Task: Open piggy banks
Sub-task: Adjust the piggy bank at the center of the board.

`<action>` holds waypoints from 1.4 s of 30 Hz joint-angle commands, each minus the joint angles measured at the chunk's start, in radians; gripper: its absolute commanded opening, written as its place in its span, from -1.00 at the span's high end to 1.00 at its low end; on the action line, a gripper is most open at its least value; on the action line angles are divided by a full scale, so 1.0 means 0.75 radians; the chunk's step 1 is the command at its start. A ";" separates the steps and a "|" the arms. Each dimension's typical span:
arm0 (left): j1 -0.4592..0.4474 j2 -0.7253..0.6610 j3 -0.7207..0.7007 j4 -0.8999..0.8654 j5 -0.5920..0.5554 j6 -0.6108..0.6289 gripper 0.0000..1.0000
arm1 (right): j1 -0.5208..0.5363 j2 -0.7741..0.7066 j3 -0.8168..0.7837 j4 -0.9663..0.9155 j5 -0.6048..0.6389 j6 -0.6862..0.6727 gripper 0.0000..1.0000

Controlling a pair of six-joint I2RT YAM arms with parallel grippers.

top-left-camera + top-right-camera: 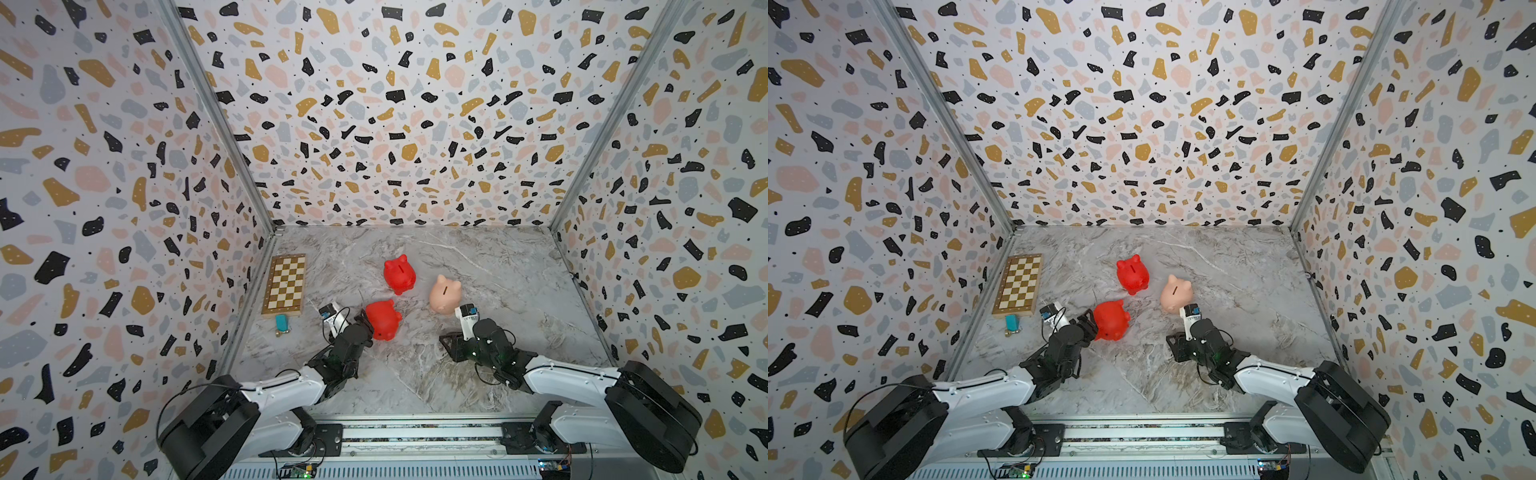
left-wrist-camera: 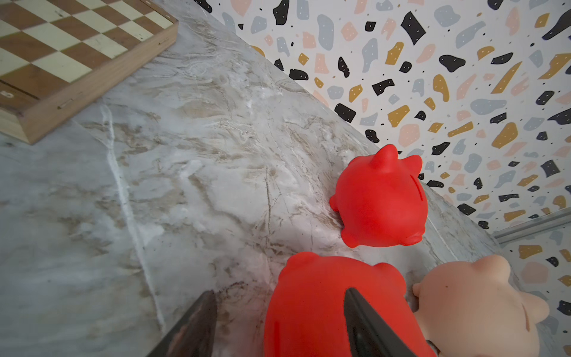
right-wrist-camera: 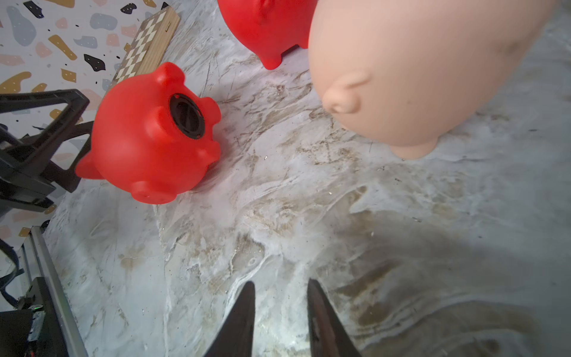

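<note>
Nearest the lower edge of both top views, your right gripper (image 3: 281, 282) hangs low over the bare marble desk (image 1: 415, 374). Its jaws are parted by a narrow gap with nothing between them.

Up and left of it, your left gripper (image 2: 279, 293) stands spread at the near red piggy bank (image 1: 383, 320). In the left wrist view one finger (image 2: 197, 321) sits clear of the pig over the desk and the other lies across its back, so nothing is pinched.

That pig lies tipped on its side just left of frame centre. Its long axis runs up-down in the frame, with the snout toward the lower edge. Its belly faces frame right, and the right wrist view shows the round black belly plug (image 3: 185, 116) between the feet. You cannot tell what is inside.

At lower left a small teal object (image 1: 281, 322) lies just below the closed wooden chessboard (image 1: 286, 284). The mark on the board's border is too blurred to read.

Right of centre, the peach-pink piggy bank (image 1: 444, 294) stands upright, slot up, ears toward the upper edge.

Farthest, the far red piggy bank (image 1: 400, 274) also stands upright, slot up, with its ears toward the upper edge.
</note>
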 commanded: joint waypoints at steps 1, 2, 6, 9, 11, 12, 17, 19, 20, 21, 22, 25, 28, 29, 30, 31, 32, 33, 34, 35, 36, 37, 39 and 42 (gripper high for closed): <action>0.026 -0.050 0.014 -0.134 0.037 0.037 -0.48 | 0.016 -0.003 0.051 0.006 0.000 -0.008 0.35; 0.031 -0.060 0.021 -0.157 0.055 0.042 -0.54 | 0.019 -0.006 0.051 0.005 0.002 -0.008 0.34; 0.035 -0.088 0.066 -0.263 0.113 0.045 -0.99 | 0.028 -0.016 0.053 -0.009 0.008 -0.016 0.18; 0.035 -0.091 0.084 -0.303 0.135 0.024 -0.98 | 0.033 -0.023 0.055 -0.020 0.008 -0.024 -0.03; 0.041 -0.087 0.086 -0.278 0.170 0.022 -0.98 | 0.037 -0.029 0.055 -0.026 0.010 -0.029 -0.11; 0.043 -0.080 0.090 -0.265 0.187 0.029 -0.98 | 0.038 -0.032 0.053 -0.027 0.010 -0.031 -0.13; 0.066 -0.009 0.108 -0.151 0.307 0.110 -0.98 | 0.039 -0.024 0.069 -0.048 0.008 -0.045 -0.20; 0.072 0.025 0.118 -0.087 0.373 0.134 -0.98 | 0.041 -0.022 0.073 -0.054 0.011 -0.054 -0.22; 0.074 0.046 0.129 -0.070 0.400 0.142 -0.98 | 0.041 -0.023 0.077 -0.058 0.011 -0.059 -0.22; 0.076 0.065 0.141 -0.056 0.424 0.154 -0.98 | 0.041 -0.022 0.078 -0.061 0.014 -0.063 -0.22; 0.079 0.092 0.157 -0.036 0.454 0.173 -0.98 | 0.042 -0.024 0.080 -0.064 0.015 -0.069 -0.22; 0.094 0.175 0.205 0.005 0.532 0.200 -0.98 | 0.042 -0.021 0.090 -0.076 0.010 -0.082 -0.22; 0.101 0.255 0.249 0.044 0.612 0.220 -0.98 | 0.043 -0.028 0.089 -0.081 0.014 -0.086 -0.22; 0.103 0.281 0.266 0.050 0.630 0.224 -0.98 | 0.045 -0.034 0.087 -0.079 0.019 -0.086 -0.22; 0.103 0.299 0.277 0.050 0.642 0.225 -0.98 | 0.045 -0.038 0.085 -0.081 0.020 -0.086 -0.22; 0.105 0.318 0.283 0.055 0.649 0.224 -0.98 | 0.045 -0.042 0.081 -0.082 0.025 -0.086 -0.22; 0.107 0.331 0.286 0.061 0.650 0.223 -0.98 | 0.045 -0.047 0.079 -0.085 0.029 -0.086 -0.22; 0.110 0.339 0.287 0.064 0.654 0.218 -0.98 | 0.045 -0.050 0.078 -0.085 0.032 -0.086 -0.22; 0.115 0.345 0.287 0.071 0.659 0.218 -0.98 | 0.045 -0.055 0.078 -0.086 0.034 -0.086 -0.22; 0.120 0.348 0.289 0.077 0.672 0.222 -0.98 | 0.045 -0.057 0.077 -0.087 0.034 -0.088 -0.22; 0.125 0.354 0.299 0.076 0.691 0.236 -0.98 | 0.045 -0.058 0.076 -0.087 0.036 -0.089 -0.22; 0.127 0.359 0.322 0.053 0.711 0.256 -0.98 | 0.045 -0.058 0.074 -0.087 0.037 -0.091 -0.22; 0.130 0.370 0.400 -0.066 0.749 0.321 -0.98 | 0.045 -0.055 0.079 -0.090 0.037 -0.097 -0.22; 0.131 0.381 0.500 -0.247 0.806 0.422 -0.98 | 0.045 -0.051 0.078 -0.092 0.042 -0.101 -0.22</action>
